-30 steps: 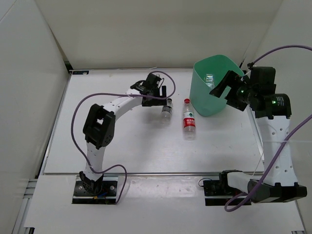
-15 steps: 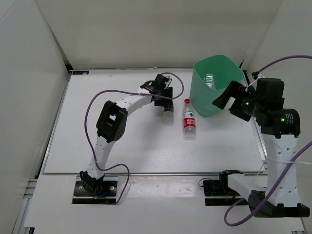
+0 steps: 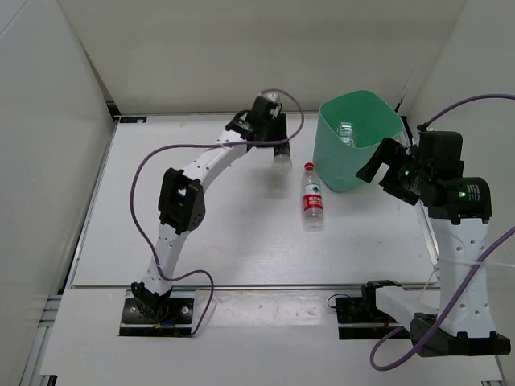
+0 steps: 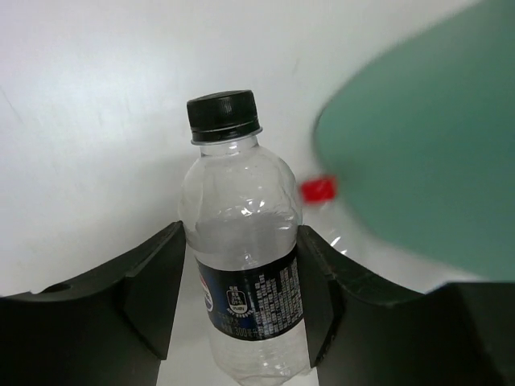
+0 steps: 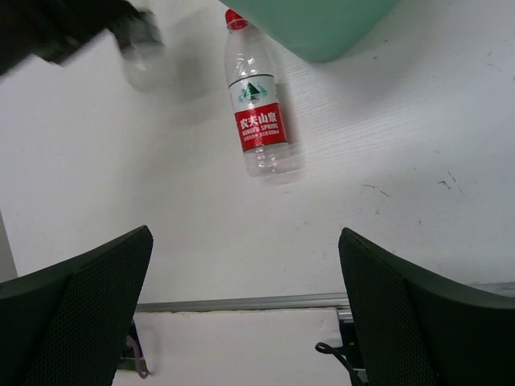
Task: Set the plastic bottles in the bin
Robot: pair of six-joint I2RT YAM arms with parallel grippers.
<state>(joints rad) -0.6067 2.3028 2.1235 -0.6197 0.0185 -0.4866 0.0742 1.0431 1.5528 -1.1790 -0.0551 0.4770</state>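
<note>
Left gripper [image 4: 240,269] is clamping the short dark-capped bottle [image 4: 241,201], one finger pressing each side of the dark label. Bottle's long axis is running along the fingers, black cap [image 4: 224,112] pointing away from the wrist. Overhead, this bottle is hanging above the white table [image 3: 201,233], off the surface, at about 9 o'clock from the mint-green bin [image 3: 338,169] and near its rim. It is showing too small and foreshortened there to tell which way the cap is facing.

Red-capped bottle [image 3: 311,197] is lying flat on the table at about 7 o'clock from the bin, just beside its base. Long axis is running 12 to 6, red cap [image 3: 308,167] pointing to 12 o'clock, red-white label facing up. Bottle looks empty and clear.

Bin is standing upright at the far right of the table, mouth open upward. A clear bottle [image 3: 347,130] is lying inside it; details too small to tell.

Right gripper [image 5: 244,241] is hanging spread wide with nothing between the fingers, at about 4 o'clock from the bin, near the rim, its camera looking down on the red-capped bottle.
</note>
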